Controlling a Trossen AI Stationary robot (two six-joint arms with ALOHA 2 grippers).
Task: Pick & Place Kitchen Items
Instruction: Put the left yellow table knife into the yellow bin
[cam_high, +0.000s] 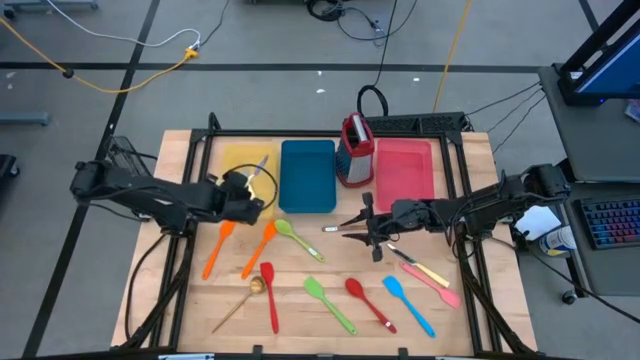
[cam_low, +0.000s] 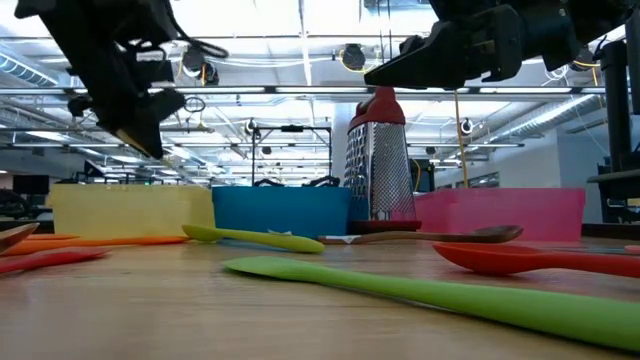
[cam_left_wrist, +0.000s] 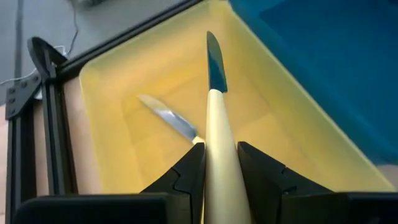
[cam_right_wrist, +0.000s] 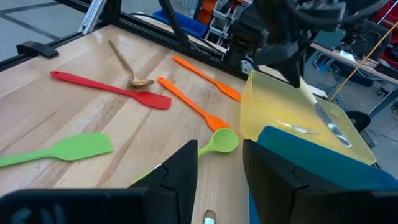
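My left gripper (cam_high: 243, 190) hangs over the near part of the yellow tray (cam_high: 232, 160), shut on a cream-handled knife (cam_left_wrist: 214, 106). The knife's dark blade (cam_left_wrist: 216, 62) points out over the tray. A second piece of cutlery (cam_left_wrist: 166, 116) lies on the tray floor. My right gripper (cam_high: 352, 228) hovers open near the table's middle, in front of the blue tray (cam_high: 308, 176), with nothing between its fingers (cam_right_wrist: 186, 167). Orange spatulas (cam_high: 258, 248), a green spoon (cam_high: 298, 238) and other utensils lie flat on the wood. My left gripper pinches the knife's cream handle (cam_left_wrist: 217, 152) between its two fingers. The knife runs forward out of the fingers, in line with them. The fingers slant downward toward the yellow tray. The knife is lifted clear, its blade tilted down above the tray floor.
A metal grater (cam_high: 355, 150) stands between the blue tray and the pink tray (cam_high: 405, 168). Across the near half of the table lie a red spatula (cam_high: 270, 295), a gold spoon (cam_high: 240, 303), a green spatula (cam_high: 330, 303), a red spoon (cam_high: 368, 303), a blue spatula (cam_high: 408, 305) and a pink utensil (cam_high: 432, 277).
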